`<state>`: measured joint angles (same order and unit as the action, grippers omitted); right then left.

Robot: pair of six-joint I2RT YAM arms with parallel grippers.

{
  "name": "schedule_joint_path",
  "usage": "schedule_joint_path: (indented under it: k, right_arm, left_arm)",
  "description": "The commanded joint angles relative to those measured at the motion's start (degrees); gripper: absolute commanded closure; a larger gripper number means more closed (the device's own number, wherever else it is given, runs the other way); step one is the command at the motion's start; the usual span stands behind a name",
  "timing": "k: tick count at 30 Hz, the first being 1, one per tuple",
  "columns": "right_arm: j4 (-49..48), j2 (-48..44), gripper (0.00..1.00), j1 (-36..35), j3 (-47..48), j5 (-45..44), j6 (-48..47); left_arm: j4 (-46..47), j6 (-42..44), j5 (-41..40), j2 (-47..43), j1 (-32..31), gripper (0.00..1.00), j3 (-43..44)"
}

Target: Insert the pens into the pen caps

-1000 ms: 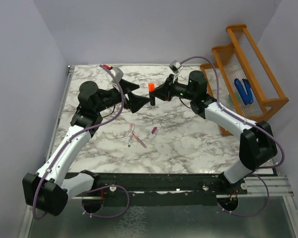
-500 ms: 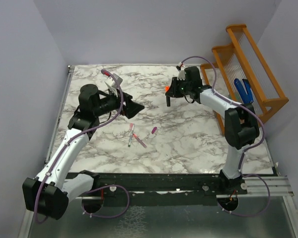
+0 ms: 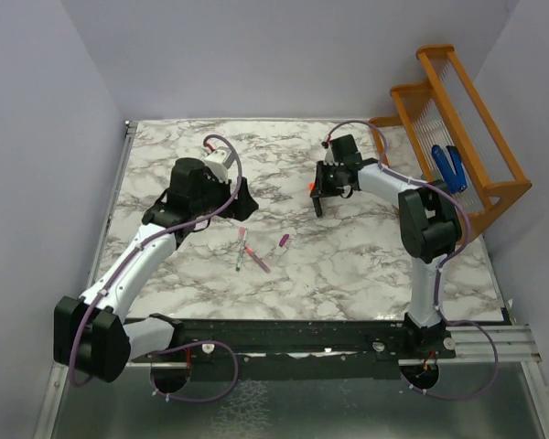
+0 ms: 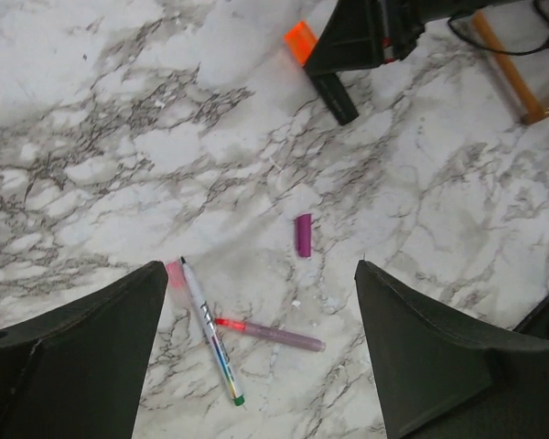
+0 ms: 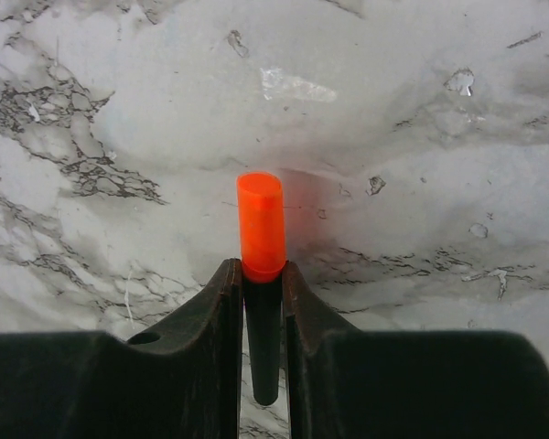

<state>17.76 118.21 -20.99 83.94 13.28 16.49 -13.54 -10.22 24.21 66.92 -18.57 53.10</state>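
Two pens (image 4: pixel 210 331), one marker (image 5: pixel 263 347), two caps (image 4: pixel 303 234) are visible.

**A marble worktop between pale walls**

We look down on a white worktop (image 3: pixel 348 265) veined with grey marbling. Plain lilac-grey walls close it in on three sides: the left wall (image 3: pixel 37 183), the back wall (image 3: pixel 284 55) and the right wall (image 3: pixel 540 119).

The light is soft and even, and shadows on the stone are faint. In the right wrist view a small glossy patch shines on the surface.

At the far right corner an orange wooden rack (image 3: pixel 505 195) stands stepped against the right wall. Its frames are filled with pale, see-through slats. Two chunky blue objects (image 3: pixel 448 166) sit in it.

A black rail (image 3: pixel 302 338) runs along the near edge. A grey metal sheet (image 3: pixel 302 412) lies nearer to us.
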Motion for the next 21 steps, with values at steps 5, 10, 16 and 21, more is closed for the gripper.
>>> schedule_joint_path:
  k: [5, 10, 16, 21]
  right_arm:
    - [6.2, 2.4, 0.80, -0.2, 1.4, -5.6, -1.9]
    - [6.4, 2.4, 0.58, -0.2, 0.4, -7.5, -3.0]
    - [6.4, 1.0, 0.41, -0.2, 0.1, -9.8, -3.7]
    - [5.2, -2.9, 0.36, -0.2, -1.7, -12.9, -3.6]
  left_arm:
    - [-10.0, -0.4, -20.2, 7.0, -5.6, 0.19, 1.2]
    - [-11.4, -2.8, -21.3, 8.3, -5.9, 0.22, -0.5]
    - [-14.8, -3.6, -21.1, 8.8, -7.5, 0.43, -1.7]
    - [-17.2, -3.7, -21.0, 9.8, -9.0, 0.53, -2.6]
